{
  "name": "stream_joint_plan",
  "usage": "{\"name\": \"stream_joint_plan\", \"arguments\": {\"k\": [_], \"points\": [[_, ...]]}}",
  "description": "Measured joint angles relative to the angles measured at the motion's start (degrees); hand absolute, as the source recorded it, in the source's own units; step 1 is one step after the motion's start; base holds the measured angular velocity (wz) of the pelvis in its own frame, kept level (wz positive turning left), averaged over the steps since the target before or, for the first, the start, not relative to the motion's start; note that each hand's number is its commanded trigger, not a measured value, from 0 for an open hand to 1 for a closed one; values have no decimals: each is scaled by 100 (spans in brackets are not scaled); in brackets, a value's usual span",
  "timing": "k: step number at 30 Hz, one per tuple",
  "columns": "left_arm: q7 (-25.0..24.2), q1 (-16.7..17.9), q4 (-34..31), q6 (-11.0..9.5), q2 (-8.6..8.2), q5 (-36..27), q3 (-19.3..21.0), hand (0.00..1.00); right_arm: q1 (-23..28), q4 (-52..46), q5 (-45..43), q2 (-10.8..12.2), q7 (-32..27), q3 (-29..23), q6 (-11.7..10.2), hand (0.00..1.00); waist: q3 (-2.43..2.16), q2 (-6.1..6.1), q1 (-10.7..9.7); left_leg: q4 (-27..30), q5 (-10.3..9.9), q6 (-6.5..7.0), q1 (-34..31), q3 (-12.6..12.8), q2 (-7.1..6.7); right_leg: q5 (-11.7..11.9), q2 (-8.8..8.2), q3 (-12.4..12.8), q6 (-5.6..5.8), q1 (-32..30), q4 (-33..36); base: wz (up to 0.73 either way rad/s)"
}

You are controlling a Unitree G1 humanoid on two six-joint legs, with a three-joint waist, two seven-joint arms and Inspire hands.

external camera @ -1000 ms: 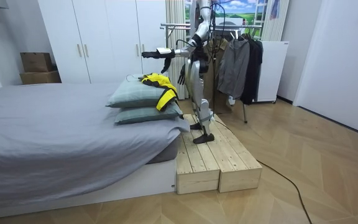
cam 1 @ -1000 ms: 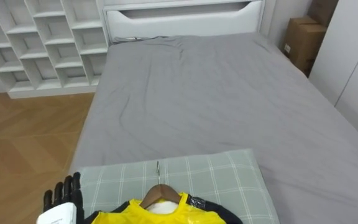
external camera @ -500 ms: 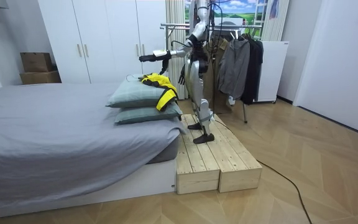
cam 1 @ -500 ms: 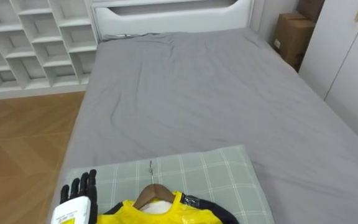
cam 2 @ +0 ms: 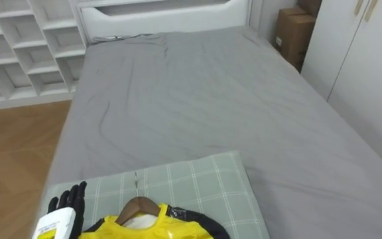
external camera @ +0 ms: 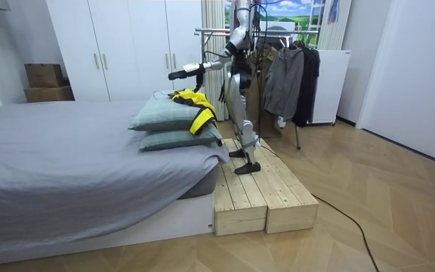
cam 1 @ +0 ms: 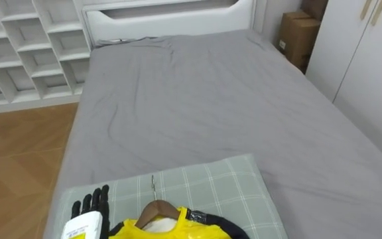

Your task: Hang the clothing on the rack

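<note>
**Left hand poised beside the hangered top**

Standing on the wooden platform (external camera: 266,196) at the pillow end of the bed (cam 1: 204,99), looking along it toward the headboard (cam 1: 168,13) at the top of the frame.

At bottom centre of the eye views, the yellow garment (cam 1: 171,229), already on a wooden hanger (cam 1: 156,211). Laid flat on the checked green pillow (cam 1: 204,182), metal hook (cam 1: 153,186) pointing up-frame. Conveniently placed that way, with neck and hook both exposed for a grab.

Left hand (cam 1: 88,212) at lower left, just beside the garment but apart from it. Fingers straight and released, holding nothing. Hovering over the pillow's left part, probably lined up to come across to the hanger's neck.

Right hand (external camera: 222,89) low by the hip in the room view, too small there to judge its state.

Behind the robot, at upper centre of the room view, the clothes rack (external camera: 217,32) with dark garments (external camera: 285,75) hanging. Likely the destination, so a turn needed after pick-up.

Task barely begun by the look of it, nothing lifted yet. Better taken by the hanger than by the cloth, to avoid sliding the slick-looking fabric off a shoulder.
</note>
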Motion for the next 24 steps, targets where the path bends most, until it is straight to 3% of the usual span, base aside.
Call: {"name": "stream_joint_plan", "arguments": {"k": [14, 24], "points": [[-207, -12, 201, 179, -9, 4, -2, 0, 137, -6, 103, -44, -8, -45, 49, 0, -33, -82, -2, -1, -1, 0, -1, 24, 16, 23, 4, 10, -9, -48, 72, 0], [-328, 22, 582, 378, -39, -7, 2, 0, 308, -11, 100, -67, -12, -97, 56, 0, -26, -120, 0, -96, 0, 0, 53, 28, 17, 35, 11, 27, -4, -55, 69, 0]]}}
